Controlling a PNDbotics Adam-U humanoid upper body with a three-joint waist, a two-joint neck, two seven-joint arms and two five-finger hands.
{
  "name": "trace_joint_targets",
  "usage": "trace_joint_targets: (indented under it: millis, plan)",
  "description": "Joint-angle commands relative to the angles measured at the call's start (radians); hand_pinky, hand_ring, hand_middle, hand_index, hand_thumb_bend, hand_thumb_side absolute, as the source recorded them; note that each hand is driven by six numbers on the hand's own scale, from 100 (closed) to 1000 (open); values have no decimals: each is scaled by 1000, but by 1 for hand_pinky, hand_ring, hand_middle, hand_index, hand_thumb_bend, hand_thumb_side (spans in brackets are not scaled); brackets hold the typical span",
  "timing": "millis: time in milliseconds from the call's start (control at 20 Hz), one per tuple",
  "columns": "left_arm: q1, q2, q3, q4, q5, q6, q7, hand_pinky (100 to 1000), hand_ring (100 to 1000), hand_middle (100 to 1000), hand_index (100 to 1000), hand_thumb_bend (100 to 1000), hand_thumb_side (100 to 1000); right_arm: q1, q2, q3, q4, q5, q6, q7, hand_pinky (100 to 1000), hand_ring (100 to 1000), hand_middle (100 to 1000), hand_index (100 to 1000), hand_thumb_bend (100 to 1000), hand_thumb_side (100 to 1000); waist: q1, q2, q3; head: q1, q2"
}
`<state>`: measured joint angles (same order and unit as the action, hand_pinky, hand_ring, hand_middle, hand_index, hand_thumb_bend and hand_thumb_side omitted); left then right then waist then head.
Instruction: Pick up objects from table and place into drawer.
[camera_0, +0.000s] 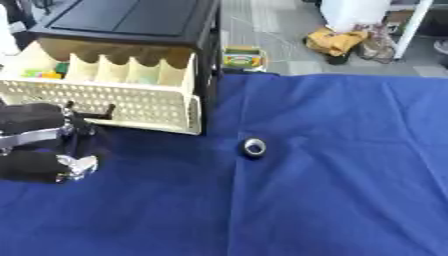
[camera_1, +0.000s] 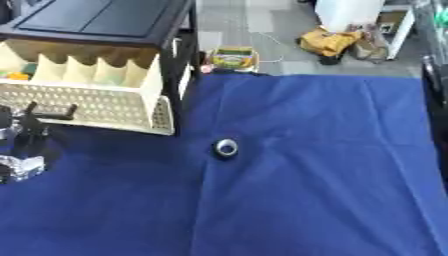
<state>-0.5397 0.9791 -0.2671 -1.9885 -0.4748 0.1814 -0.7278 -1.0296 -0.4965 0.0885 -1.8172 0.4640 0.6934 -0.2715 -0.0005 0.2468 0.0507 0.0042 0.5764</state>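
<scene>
A small round black object with a shiny silver centre (camera_0: 254, 147) lies on the blue cloth (camera_0: 350, 165), near the middle of the table. A cream lattice drawer (camera_0: 114, 102) stands pulled out of the black cabinet (camera_0: 131, 20) at the upper left. Green and orange items (camera_0: 42, 73) lie in its far left end. My left hand (camera_0: 39, 145), black with silver joints, sits at the left edge just in front of the drawer. Its straight fingers (camera_0: 87, 114) point towards the drawer front and hold nothing. The round object is well to its right. My right hand shows in part at the right edge of the right eye view.
A colourful box (camera_0: 243, 57) stands just beyond the table's far edge, beside the cabinet. On the floor behind it are a yellow bag (camera_0: 337, 40) and a white bin. Part of my right hand runs down the right edge of the right eye view.
</scene>
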Motion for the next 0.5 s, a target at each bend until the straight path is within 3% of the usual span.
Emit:
trace_joint_targets:
  millis: [50,150,500]
  plan:
    - [-26,14,21,-11,-25,21,7,100,398,464,831,100,1000,-12,-29,-16,-18,-9,3,-7,501,621,626,813,404,839,4,-16,0,4,-14]
    - [-34,12,19,-11,-44,34,4,100,411,471,827,100,1000,-10,-30,-18,-19,-13,3,-9,500,620,624,812,405,838,5,-14,-2,6,-17]
    - [-68,-9,7,21,-88,55,-12,102,602,601,887,100,1000,-9,-33,-24,-26,-22,6,-21,496,617,622,811,402,831,5,-9,-11,9,-24]
